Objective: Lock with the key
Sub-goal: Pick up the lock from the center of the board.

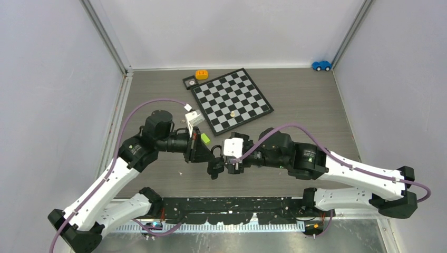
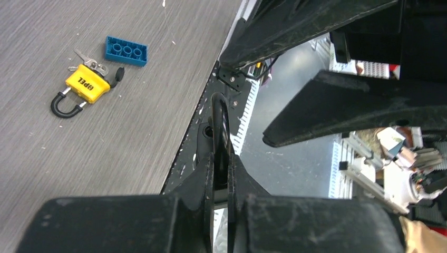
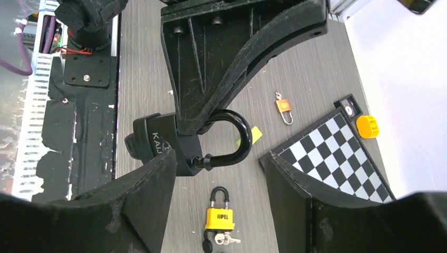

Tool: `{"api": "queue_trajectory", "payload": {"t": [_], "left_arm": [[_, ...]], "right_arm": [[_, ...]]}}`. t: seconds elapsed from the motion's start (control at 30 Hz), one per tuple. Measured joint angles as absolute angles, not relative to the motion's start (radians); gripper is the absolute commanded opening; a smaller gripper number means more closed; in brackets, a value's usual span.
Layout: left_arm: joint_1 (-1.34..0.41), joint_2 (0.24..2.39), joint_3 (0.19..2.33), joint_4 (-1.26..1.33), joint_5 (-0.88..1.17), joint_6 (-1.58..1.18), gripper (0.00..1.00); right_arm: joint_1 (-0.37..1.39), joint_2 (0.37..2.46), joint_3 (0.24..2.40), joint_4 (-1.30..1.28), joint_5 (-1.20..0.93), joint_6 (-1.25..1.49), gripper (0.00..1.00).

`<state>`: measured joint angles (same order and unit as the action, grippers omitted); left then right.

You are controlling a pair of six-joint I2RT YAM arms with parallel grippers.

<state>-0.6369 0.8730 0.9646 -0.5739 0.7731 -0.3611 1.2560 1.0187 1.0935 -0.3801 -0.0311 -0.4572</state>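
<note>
My left gripper (image 2: pixel 221 158) is shut on the shackle of a black padlock (image 3: pixel 158 142) and holds it above the table; it also shows in the top view (image 1: pixel 216 167). My right gripper (image 3: pixel 217 158) is open, its fingers spread just short of the black padlock, facing it (image 1: pixel 232 161). A yellow padlock (image 3: pixel 220 219) lies flat on the table below, also seen in the left wrist view (image 2: pixel 84 84). The small silvery key bunch (image 3: pixel 227 240) lies at its base, with the padlock's black keyhole (image 2: pixel 92 64) cap beside it. I cannot tell whether the black padlock's shackle is latched.
A blue brick (image 2: pixel 126 51) lies beside the yellow padlock. A small orange padlock (image 3: pixel 283 107) and a green tag (image 3: pixel 254 134) lie near the chessboard (image 1: pixel 231 100). An orange block (image 1: pixel 201 74) and a blue toy car (image 1: pixel 321 65) sit at the back.
</note>
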Motion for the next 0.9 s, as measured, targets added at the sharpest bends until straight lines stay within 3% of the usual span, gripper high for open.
{"api": "queue_trajectory", "payload": {"t": [0.53, 0.9], "left_arm": [[-0.637, 0.881, 1.004, -0.757, 0.784, -0.151, 0.00], [-0.637, 0.881, 1.008, -0.770, 0.785, -0.118, 0.00]], "right_arm": [[1.213, 1.163, 1.240, -0.482, -0.134, -0.508, 0.60], [1.098, 1.225, 1.242, -0.497, -0.327, -0.445, 0.57]]}}
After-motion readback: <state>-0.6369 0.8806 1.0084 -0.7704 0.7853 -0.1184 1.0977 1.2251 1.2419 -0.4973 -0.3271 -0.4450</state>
